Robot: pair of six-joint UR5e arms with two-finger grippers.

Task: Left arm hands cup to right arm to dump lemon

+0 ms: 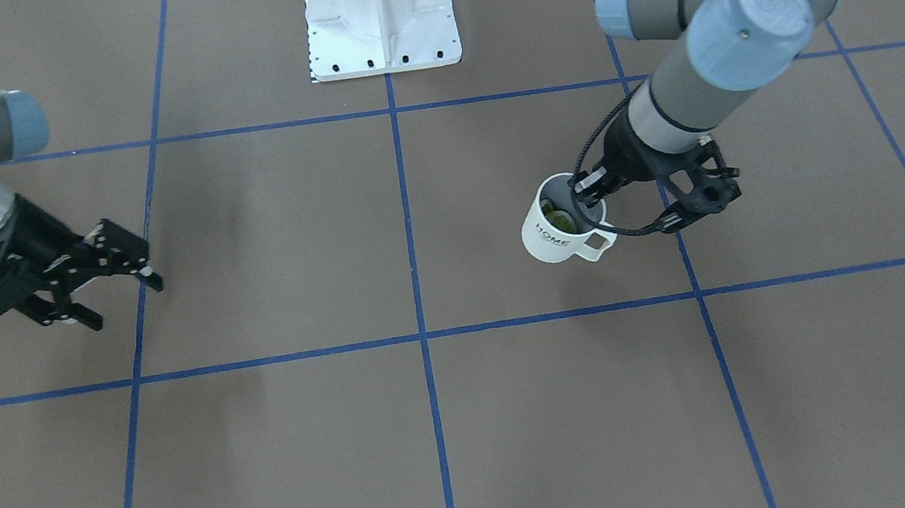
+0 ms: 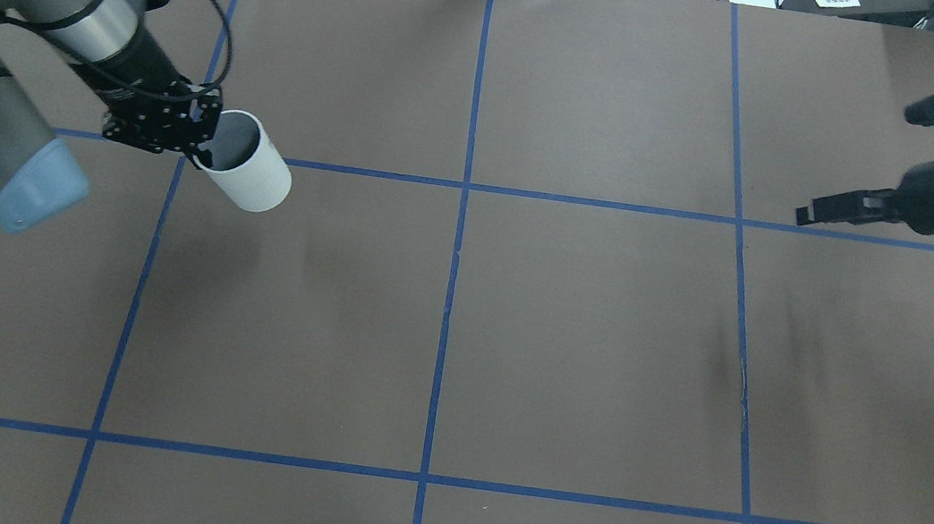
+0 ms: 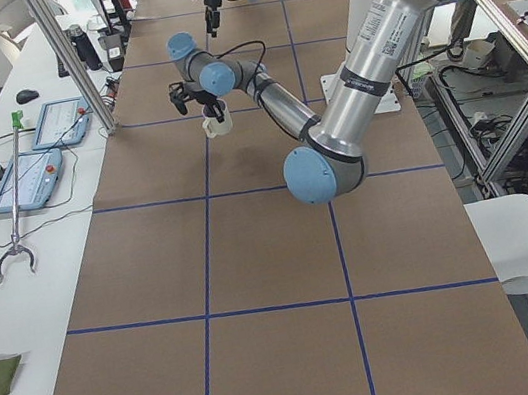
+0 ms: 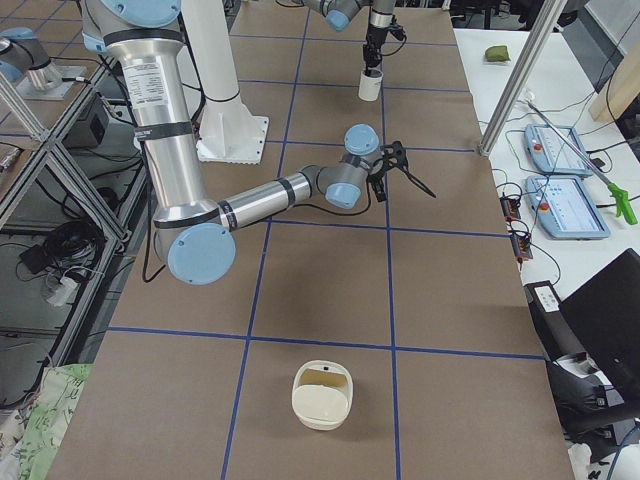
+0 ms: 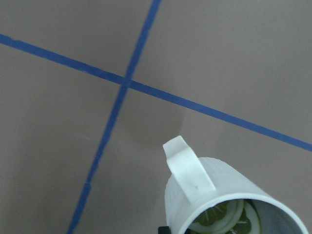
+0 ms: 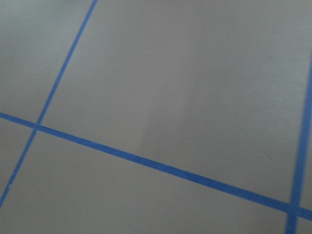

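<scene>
**Front-facing view:** we find the left gripper (image 1: 586, 193) clamped on the rim of the cup (image 1: 551, 235), at about 3 o'clock from frame centre. The lemon (image 1: 558, 215) lies inside the cup. The right gripper (image 1: 120, 300) hangs at 9 o'clock, jaws spread, holding nothing.

**Overhead view:** the cup sits at 10 o'clock, tilted. The right gripper is at 2 o'clock, well apart from it.

**Left wrist view:** the cup's handle points to 11 o'clock. The cup appears raised off the table (image 5: 58, 146), though we cannot confirm this.

**Right wrist view:** this shows table and blue tape lines (image 6: 146, 161).
</scene>
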